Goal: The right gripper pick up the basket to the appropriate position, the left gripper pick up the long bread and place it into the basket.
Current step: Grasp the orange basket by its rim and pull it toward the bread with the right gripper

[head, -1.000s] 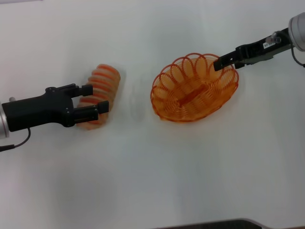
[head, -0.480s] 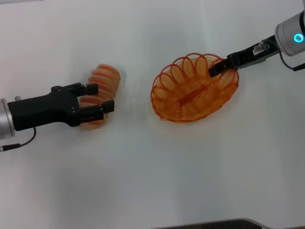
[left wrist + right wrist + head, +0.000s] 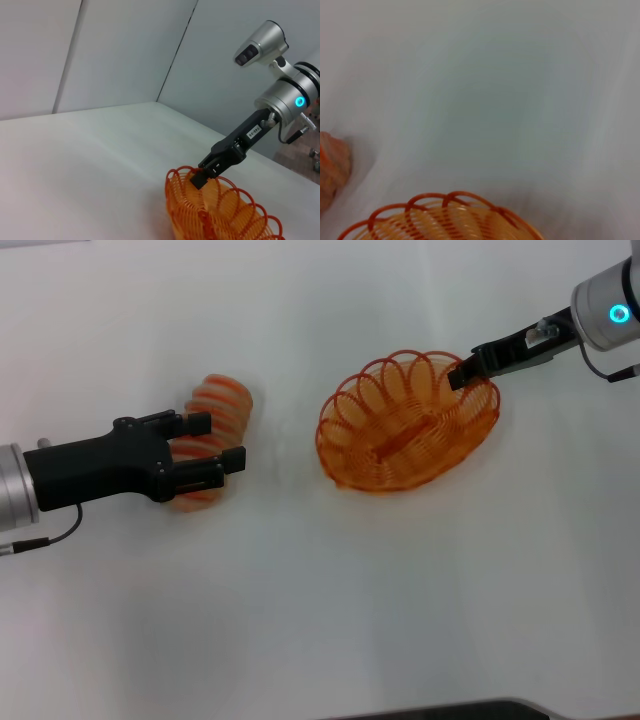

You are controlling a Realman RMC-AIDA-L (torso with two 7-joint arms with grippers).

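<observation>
Reaching in from the left of the basket [image 3: 408,425], the left pincer [image 3: 218,443] hovers above the long bread [image 3: 213,408] with its two black fingers spread, both reaching across over the loaf. The loaf lies flat on the white surface [image 3: 320,590], well apart from the basket, with a bare strip of surface between them.

The right pincer [image 3: 461,373] sits at the basket's far rim, on the side away from the loaf. In the left wrist view its black tip [image 3: 201,178] is closing on one of the rim's wire loops. The basket [image 3: 220,212] is orange, oval and see-through, and rests upright on the surface.

A small white label shows on the right pincer's black body in the left wrist view, but its print cannot be read. A blue light glows on the silver arm [image 3: 607,310] behind it.

Open white surface spreads on every side of the basket, widest on the side toward the robot. The surface's near edge shows as a dark band at the bottom of the head view. In the right wrist view the basket's scalloped rim [image 3: 445,200] and one end of the loaf [image 3: 332,167] appear, with bare surface beyond them.
</observation>
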